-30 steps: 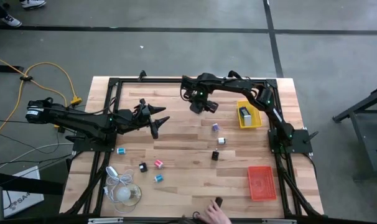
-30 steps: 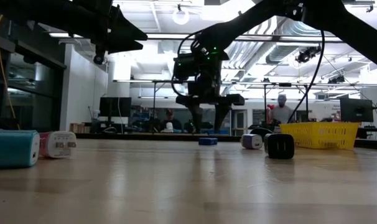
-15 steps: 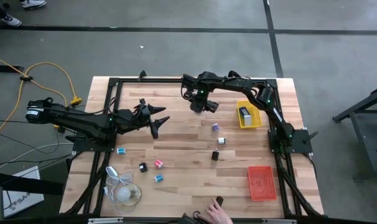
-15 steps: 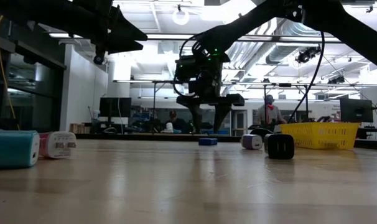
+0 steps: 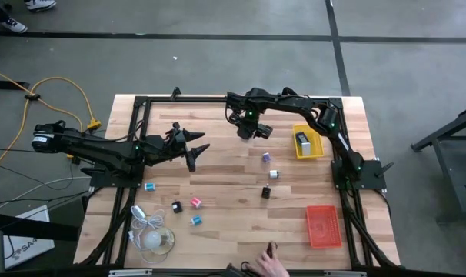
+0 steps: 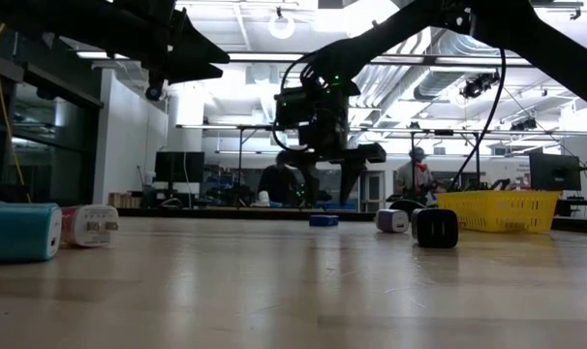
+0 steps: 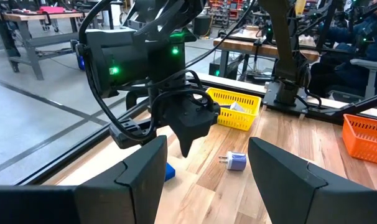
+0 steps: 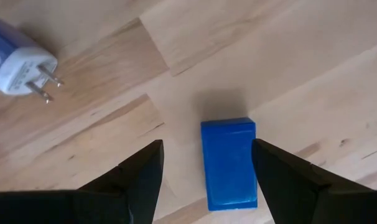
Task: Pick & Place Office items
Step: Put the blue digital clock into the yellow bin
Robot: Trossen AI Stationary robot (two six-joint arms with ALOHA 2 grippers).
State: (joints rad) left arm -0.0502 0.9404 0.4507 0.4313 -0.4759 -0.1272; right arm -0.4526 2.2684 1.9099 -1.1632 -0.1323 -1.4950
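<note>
From the high view I see most of the office items still loose on the worktop (image 5: 218,173): a purple piece (image 5: 265,157), a white one (image 5: 274,174), a black one (image 5: 266,191), and a teal (image 5: 150,186), black (image 5: 176,206), pink-red (image 5: 195,202) and blue (image 5: 195,220) group nearer the left arm. The yellow tray (image 5: 307,143) already holds at least one item; the orange tray (image 5: 323,225) looks empty, so I judge the job barely begun. A person's hand (image 5: 265,264) shows at the near edge.

In the low view my right pincer (image 6: 324,173) hangs above the worktop, fingers apart, gripping nothing, with a blue block (image 6: 323,220) resting below it.

The left wrist view shows my left pincer (image 7: 204,165) spread wide and empty, waiting well apart from the right arm.

The right wrist view puts the blue block (image 8: 229,163) between the open fingers (image 8: 139,171), untouched on the wood, the purple plug (image 8: 14,62) off to one side. I reckon that block is next to be taken.
</note>
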